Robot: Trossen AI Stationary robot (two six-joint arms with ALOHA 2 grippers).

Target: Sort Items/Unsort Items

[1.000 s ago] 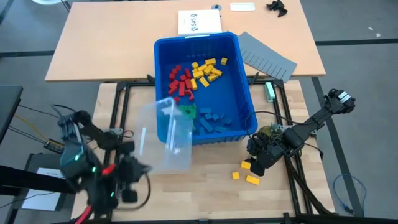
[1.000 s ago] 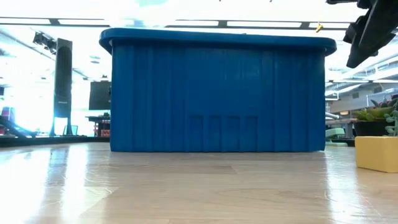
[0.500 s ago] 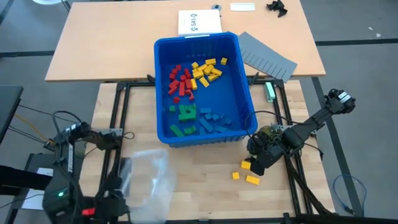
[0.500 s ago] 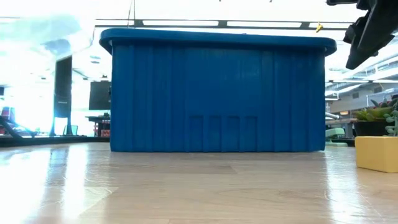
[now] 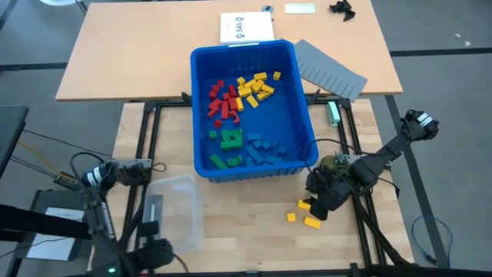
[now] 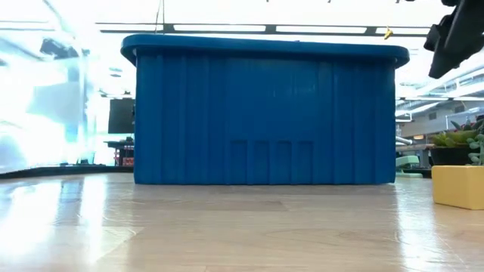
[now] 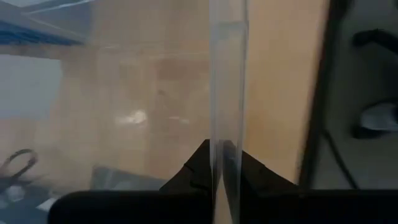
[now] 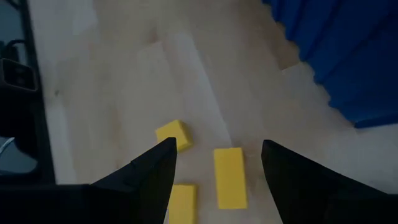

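We see the clear container (image 5: 175, 206) now down on the table beside the blue bin (image 5: 301, 115), with the left gripper (image 7: 219, 163) pinching its wall.

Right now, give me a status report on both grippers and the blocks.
Left gripper shut on clear container. Right gripper open above three yellow blocks on table. Remaining blocks in blue bin. Nothing blocking.

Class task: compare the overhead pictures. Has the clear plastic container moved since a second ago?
Yes. The clear container, gripped by the left gripper, has left the blue bin wall for the table's near edge.
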